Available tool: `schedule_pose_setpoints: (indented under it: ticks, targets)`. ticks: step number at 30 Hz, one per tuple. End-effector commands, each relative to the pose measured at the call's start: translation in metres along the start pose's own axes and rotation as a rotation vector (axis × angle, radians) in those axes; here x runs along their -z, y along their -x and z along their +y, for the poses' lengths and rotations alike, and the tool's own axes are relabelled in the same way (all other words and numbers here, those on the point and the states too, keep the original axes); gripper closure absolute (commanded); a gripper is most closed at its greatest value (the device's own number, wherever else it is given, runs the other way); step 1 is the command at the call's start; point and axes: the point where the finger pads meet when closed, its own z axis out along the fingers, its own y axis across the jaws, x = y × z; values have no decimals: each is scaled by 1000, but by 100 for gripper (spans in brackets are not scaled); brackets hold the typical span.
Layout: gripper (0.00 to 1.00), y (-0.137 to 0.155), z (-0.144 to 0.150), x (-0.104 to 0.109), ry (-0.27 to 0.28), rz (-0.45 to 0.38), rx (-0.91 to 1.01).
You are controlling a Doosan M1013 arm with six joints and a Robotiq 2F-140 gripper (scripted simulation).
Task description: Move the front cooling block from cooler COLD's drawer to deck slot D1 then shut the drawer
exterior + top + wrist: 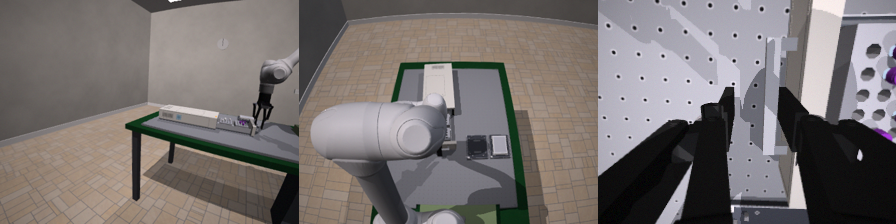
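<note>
Drawer's out, lamp [216,116] lit on COLD [439,84] [190,116]. The gripper [440,152] [259,125] [755,101] is part-open, fairly narrow, nothing pinched: the wrist view shows a gap on the left of the handle bar [770,102], which runs up-down in that view, across the closing line, nearer the right-hand finger. Can't tell how deep the tips reach around it. Front cooling block [448,134] [237,125] [875,62] is in the drawer, beyond the drawer front [450,144] [253,128] [823,75], so off to the right in the wrist view; its purple tubes [242,123] [891,76] look seated where I can see them. D1 [477,146] is bare, beside the drawer front and apart from it. I'd call this the handle stage, block not yet lifted. If the pull is done, I need to rise straight up, clear the bar, then shift over the panel to the block; going sideways while low could drag the drawer and jostle loose tubes.
</note>
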Motion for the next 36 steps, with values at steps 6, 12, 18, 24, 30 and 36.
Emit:
schedule_pose_setpoints:
  ticks: [6,12,18,24,30,36]
  targets:
    - [66,0,0,0,1,0,0]
    - [66,0,0,0,1,0,0]
    - [66,0,0,0,1,0,0]
    - [66,0,0,8,1,0,0]
    - [66,0,0,14,1,0,0]
    - [66,0,1,22,1,0,0]
